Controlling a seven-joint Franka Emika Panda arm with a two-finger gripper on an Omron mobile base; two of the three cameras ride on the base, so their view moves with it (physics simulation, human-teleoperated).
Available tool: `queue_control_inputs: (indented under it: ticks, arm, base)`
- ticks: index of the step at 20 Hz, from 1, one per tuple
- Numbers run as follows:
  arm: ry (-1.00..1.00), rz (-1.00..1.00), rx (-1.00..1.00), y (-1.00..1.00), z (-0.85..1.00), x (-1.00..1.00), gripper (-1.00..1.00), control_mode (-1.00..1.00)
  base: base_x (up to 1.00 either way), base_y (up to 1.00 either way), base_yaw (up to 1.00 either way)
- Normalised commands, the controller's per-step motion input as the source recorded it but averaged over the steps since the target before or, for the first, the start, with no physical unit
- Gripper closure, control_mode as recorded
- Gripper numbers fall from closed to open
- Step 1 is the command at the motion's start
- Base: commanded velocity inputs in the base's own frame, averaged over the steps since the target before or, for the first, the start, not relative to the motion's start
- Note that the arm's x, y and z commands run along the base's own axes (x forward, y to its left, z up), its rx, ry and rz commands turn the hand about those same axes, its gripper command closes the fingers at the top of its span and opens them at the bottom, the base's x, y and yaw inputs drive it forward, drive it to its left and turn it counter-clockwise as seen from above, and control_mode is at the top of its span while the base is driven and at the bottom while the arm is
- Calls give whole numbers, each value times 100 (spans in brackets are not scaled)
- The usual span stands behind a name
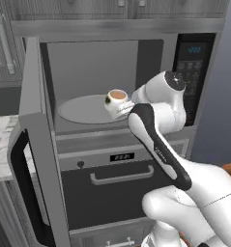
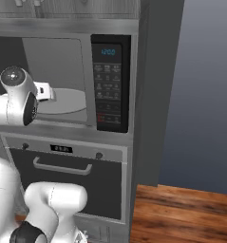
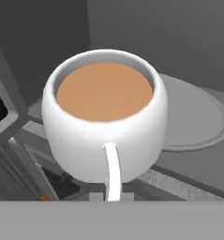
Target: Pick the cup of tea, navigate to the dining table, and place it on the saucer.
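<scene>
The cup of tea, a small white rounded cup full of brown liquid, hangs in the air at the front of the open microwave, just above the near edge of the grey turntable plate. My gripper is shut on the cup's handle from the right. In the hand view the cup fills the middle, with its thin white handle running down to my gripper. The turntable plate lies behind and below it. The dining table and the saucer are out of view.
The microwave door stands wide open on the left. The control panel is on the right of the cavity. An oven with a bar handle sits below. A pale veined counter lies far left, and wooden floor to the right.
</scene>
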Motion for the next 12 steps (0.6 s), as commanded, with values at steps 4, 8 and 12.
queue_control_inputs:
  ticks: [4,8,12]
  arm:
    - [5,0,0,-43,7,-100,100,-100]
    - [8,0,0,-41,6,-95,100,-100]
    - [8,0,-1,-13,6,-51,100,-100]
  base:
    - [0,0,0]
    - [0,0,0]
    - [0,0,0]
